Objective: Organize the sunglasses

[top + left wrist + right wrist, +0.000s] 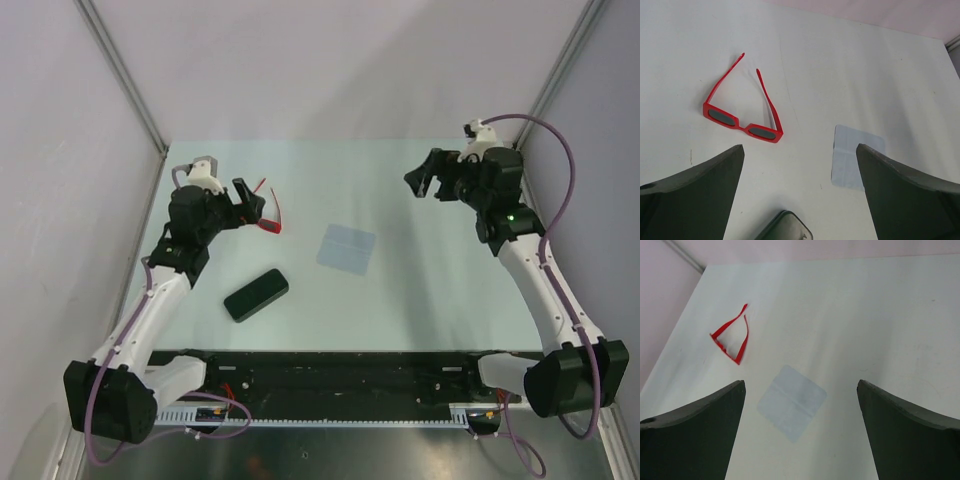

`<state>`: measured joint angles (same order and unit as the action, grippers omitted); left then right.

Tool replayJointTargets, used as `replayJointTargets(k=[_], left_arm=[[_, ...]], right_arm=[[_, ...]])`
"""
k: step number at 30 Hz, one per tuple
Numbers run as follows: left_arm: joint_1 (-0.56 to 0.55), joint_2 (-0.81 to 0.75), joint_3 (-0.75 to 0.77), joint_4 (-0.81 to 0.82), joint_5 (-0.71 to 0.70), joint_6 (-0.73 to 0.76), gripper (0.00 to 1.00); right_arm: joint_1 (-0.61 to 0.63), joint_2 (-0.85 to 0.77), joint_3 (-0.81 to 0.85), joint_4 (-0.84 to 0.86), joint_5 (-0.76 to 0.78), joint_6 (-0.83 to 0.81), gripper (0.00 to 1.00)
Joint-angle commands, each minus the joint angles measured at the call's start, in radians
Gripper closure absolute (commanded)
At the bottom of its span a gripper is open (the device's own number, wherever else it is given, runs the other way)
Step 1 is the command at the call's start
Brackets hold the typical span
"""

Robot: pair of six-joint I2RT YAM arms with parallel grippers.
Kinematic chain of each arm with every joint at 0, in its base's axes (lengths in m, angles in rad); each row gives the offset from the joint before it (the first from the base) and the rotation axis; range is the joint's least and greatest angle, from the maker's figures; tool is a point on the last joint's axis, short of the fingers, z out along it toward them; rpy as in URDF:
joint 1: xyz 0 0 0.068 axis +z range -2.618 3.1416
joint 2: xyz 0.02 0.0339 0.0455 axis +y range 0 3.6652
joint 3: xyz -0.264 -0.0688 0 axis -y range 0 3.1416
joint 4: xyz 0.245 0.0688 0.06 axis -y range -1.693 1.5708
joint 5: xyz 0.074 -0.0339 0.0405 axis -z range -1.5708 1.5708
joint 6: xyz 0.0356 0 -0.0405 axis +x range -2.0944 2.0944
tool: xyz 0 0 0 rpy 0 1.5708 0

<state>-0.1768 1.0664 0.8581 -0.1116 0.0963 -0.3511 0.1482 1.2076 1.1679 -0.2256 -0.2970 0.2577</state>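
The sunglasses (272, 222) have a thin red frame and dark lenses, and lie on the table at the far left with their arms unfolded. In the left wrist view the sunglasses (762, 133) lie ahead and left of my open, empty left gripper (800, 170). From above, my left gripper (248, 203) hovers right beside them. My right gripper (428, 182) is open and empty, raised at the far right. In the right wrist view my right gripper (801, 410) looks down at the sunglasses (738, 359), which lie far off to the left.
A black oblong case (256, 295) lies closed at the near left and shows at the bottom of the left wrist view (786, 229). A pale blue square cloth (346, 248) lies flat mid-table, and shows in both wrist views (855, 157) (791, 401). Grey walls enclose the table.
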Motion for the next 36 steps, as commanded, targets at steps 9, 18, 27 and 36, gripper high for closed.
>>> replayJointTargets(k=[9, 18, 27, 36], left_arm=[[0.043, -0.019, -0.007, -0.103, 0.092, 0.035, 0.0], [0.069, -0.033, -0.22, -0.266, -0.133, -0.302, 0.0], [0.258, 0.052, -0.318, -0.28, 0.034, -0.312, 0.09], [0.267, -0.008, -0.297, -0.313, -0.047, -0.319, 0.08]], right_arm=[[0.384, 0.119, 0.045, -0.018, 0.33, 0.027, 0.0], [0.533, 0.251, 0.044, -0.106, 0.377, 0.146, 0.08], [0.606, 0.3, 0.038, -0.186, 0.444, 0.101, 0.1], [0.838, 0.428, 0.039, -0.031, 0.206, -0.403, 0.0]])
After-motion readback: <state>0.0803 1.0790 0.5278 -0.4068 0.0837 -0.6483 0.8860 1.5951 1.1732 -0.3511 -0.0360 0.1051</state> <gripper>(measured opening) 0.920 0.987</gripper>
